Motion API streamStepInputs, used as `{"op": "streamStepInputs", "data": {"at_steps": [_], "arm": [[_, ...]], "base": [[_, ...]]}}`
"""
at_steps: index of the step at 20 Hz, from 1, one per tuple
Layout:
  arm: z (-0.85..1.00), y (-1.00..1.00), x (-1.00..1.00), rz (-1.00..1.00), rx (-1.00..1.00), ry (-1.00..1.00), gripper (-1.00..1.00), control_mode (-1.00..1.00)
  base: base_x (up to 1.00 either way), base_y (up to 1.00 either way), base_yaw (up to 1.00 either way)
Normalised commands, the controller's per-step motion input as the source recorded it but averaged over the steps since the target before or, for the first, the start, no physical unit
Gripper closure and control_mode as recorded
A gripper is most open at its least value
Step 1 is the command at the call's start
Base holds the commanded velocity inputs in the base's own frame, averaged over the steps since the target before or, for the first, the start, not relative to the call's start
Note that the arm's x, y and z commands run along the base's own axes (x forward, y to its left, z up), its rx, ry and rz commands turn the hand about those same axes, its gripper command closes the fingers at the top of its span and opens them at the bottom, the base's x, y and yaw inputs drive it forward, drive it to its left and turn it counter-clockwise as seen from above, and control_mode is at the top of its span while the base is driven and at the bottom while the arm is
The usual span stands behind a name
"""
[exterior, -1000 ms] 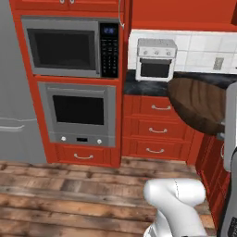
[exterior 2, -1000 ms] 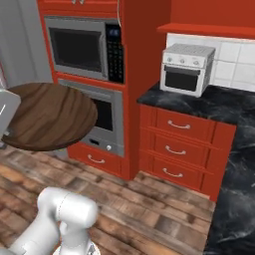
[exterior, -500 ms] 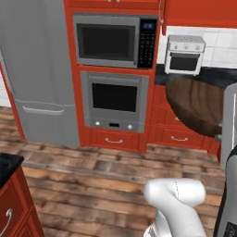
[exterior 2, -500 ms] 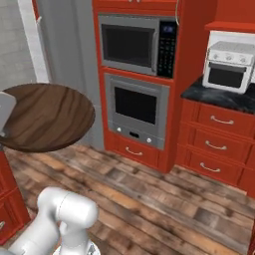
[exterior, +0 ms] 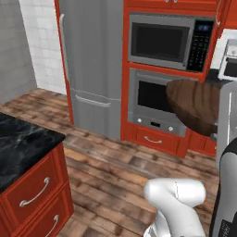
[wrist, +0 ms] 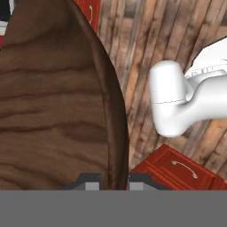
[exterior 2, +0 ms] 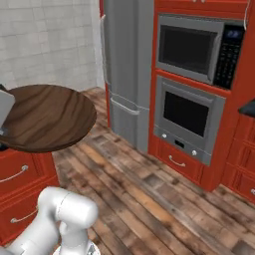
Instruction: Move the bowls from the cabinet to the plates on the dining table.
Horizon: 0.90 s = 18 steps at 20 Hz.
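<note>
Tall grey fridge (exterior: 90,65) ahead, beside steel oven (exterior 2: 191,117) and microwave (exterior 2: 199,47) in red casing. Black marble surface (exterior: 21,139) over red drawers, low left. Wide dark grained wooden bowl (exterior 2: 45,117) held aloft over plank floor (exterior: 120,171), rim pinched in closed gripper (wrist: 113,182), level.

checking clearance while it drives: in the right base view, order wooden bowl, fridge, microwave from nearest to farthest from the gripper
1. wooden bowl, clamped at its rim in the gripper, left edge.
2. fridge, centre back.
3. microwave, upper right, farthest.
</note>
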Motion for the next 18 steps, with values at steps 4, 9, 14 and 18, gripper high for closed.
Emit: {"op": "streamStepInputs", "data": {"at_steps": [4,9,14,18], "arm": [[0.0,0.0,0.0,0.0,0.0,0.0,1.0,1.0],[0.0,0.0,0.0,0.0,0.0,0.0,1.0,1.0],[0.0,0.0,0.0,0.0,0.0,0.0,1.0,1.0],[0.0,0.0,0.0,0.0,0.0,0.0,1.0,1.0]], "base": [[0.0,0.0,0.5],[0.0,0.0,0.5],[0.0,0.0,0.5],[0.0,0.0,0.5]]}}
